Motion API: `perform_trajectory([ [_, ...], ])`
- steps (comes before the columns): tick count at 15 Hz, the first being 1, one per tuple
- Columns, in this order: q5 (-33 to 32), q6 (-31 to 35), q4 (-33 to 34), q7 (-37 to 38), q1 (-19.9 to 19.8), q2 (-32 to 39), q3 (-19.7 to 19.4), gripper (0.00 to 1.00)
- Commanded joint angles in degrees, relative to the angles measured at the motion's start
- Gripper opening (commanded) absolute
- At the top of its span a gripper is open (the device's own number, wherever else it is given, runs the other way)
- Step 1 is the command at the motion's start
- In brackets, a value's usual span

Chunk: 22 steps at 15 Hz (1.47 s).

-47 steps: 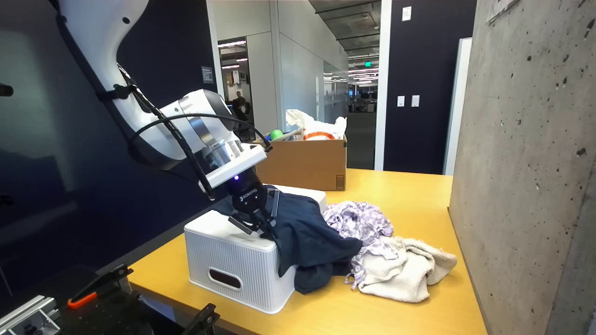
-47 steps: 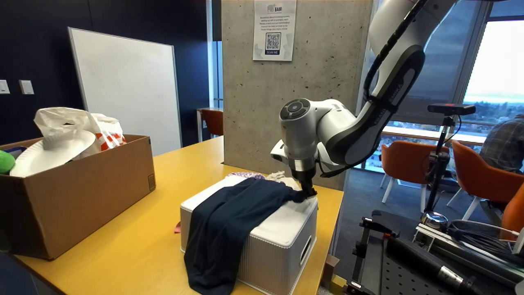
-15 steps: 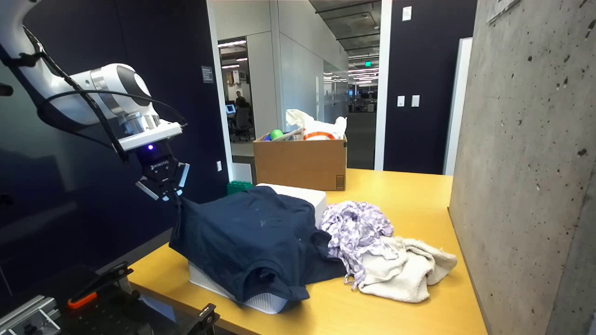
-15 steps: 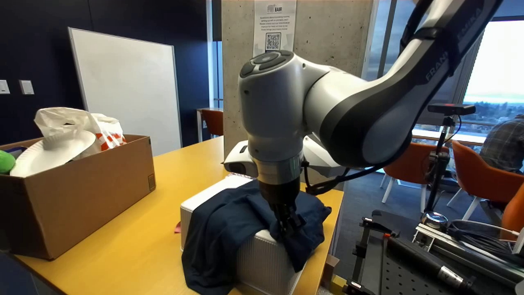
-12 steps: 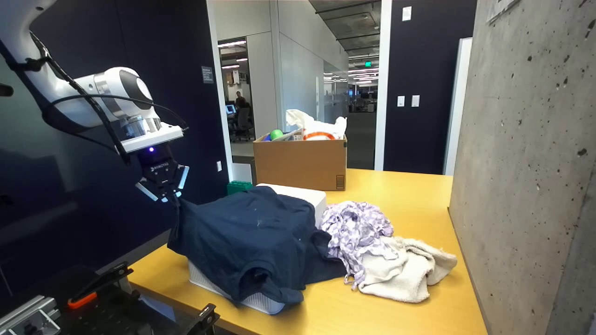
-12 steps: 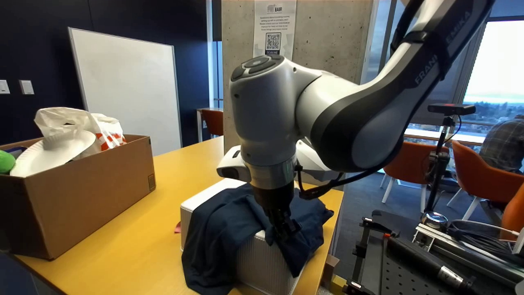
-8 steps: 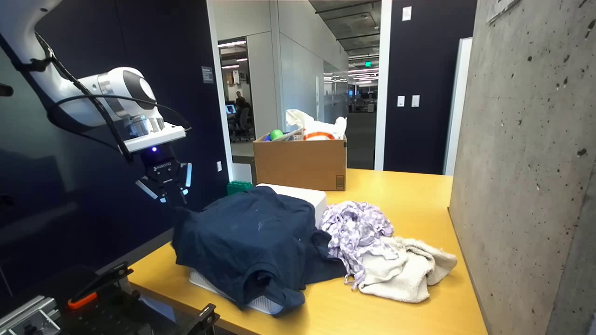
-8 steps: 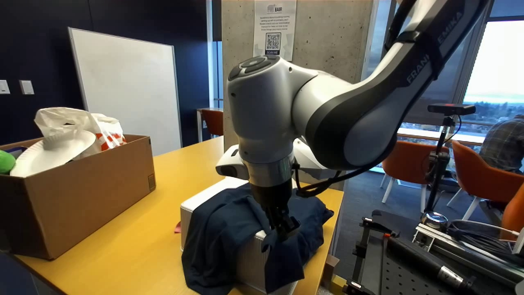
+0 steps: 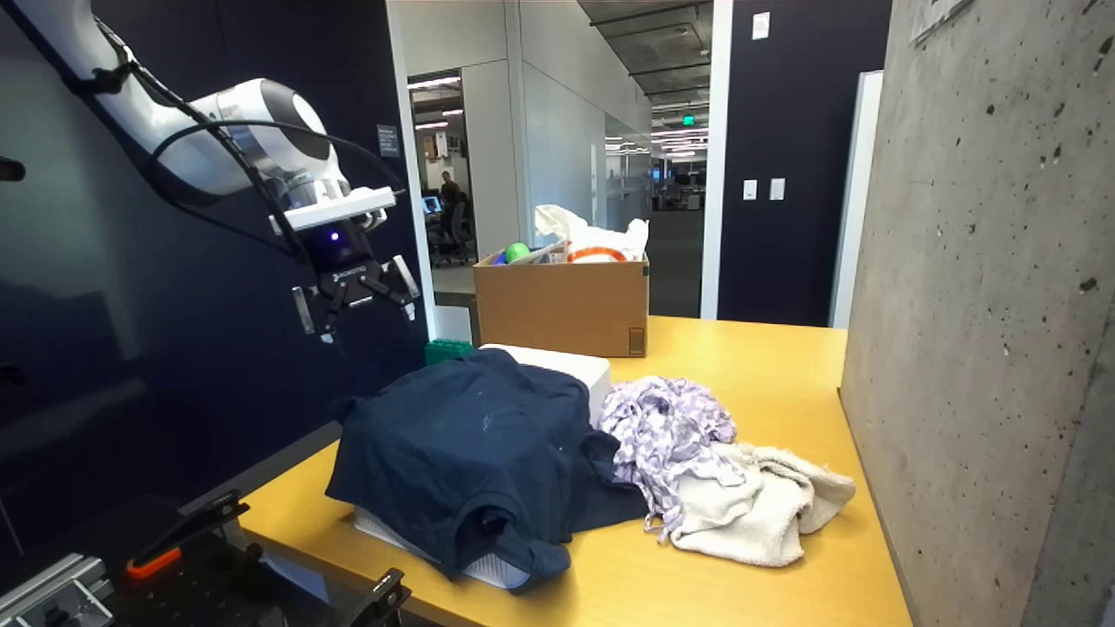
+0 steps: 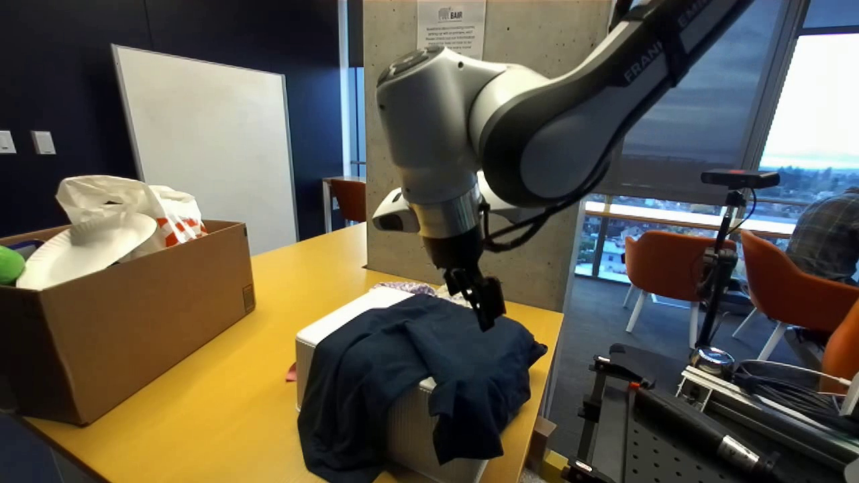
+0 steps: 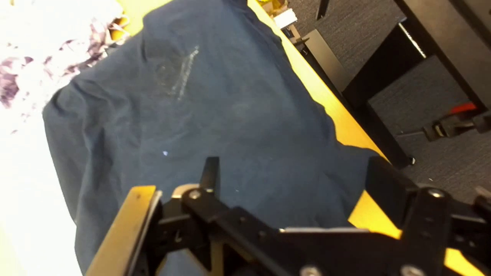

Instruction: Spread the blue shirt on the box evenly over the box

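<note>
Dark navy and rumpled, the blue shirt point(image 9: 470, 427) drapes over much of the white box point(image 9: 571, 360). In an exterior view, a strip of the box's top point(image 10: 356, 315) and part of its ribbed side point(image 10: 411, 426) stay bare. Part of the shirt hangs down two sides and reaches past the box's edge. My gripper point(image 9: 368, 325) is in the air above the shirt's near-arm end, apart from the cloth. In the wrist view, the gripper point(image 11: 292, 161) has its fingers wide apart, with the shirt point(image 11: 238, 111) and table below them.
A purple-white cloth point(image 9: 666, 422) and a beige cloth point(image 9: 766, 514) lie beside the box. A filled brown cardboard box point(image 9: 562, 309) stands farther back on the yellow table point(image 9: 740, 357). A concrete pillar point(image 9: 984, 305) borders the table.
The gripper pulled a shirt part across the box toward the arm, then opened and let it go. The shirt's edge dropped down. The gripper has since risen clear of the cloth.
</note>
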Motion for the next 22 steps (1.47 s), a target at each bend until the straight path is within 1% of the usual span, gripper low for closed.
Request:
perform_trajectory([
  [1,0.2,-5.9,6.2,-11.4,-2.9,-1.7,-1.6,1.0],
  [2,0.5,-6.9,8.9,-15.0,-3.9,-1.0,-2.0,1.0],
  [4,2.0,-6.2,15.0,-24.2,-6.3,2.0,-2.4,1.0],
  [5,2.0,-4.8,17.8,-28.4,-10.7,4.0,1.5,1.0],
  [8,4.6,-5.0,28.5,-40.9,-13.4,10.3,2.3,1.0],
  [9,6.6,-5.4,31.6,-45.0,-13.7,12.4,2.1,1.0],
  [10,9.4,-5.4,34.8,-48.9,-12.2,14.7,0.2,1.0],
  [14,19.7,-10.1,47.1,-60.4,-13.1,24.7,1.0,1.0],
  [16,23.5,-14.0,52.3,-64.9,-13.2,28.8,1.4,1.0],
  [18,25.5,-15.9,55.7,-67.3,-13.1,31.9,1.0,1.0],
  [22,27.3,-20.1,62.5,-68.7,-11.8,38.5,0.5,1.0],
])
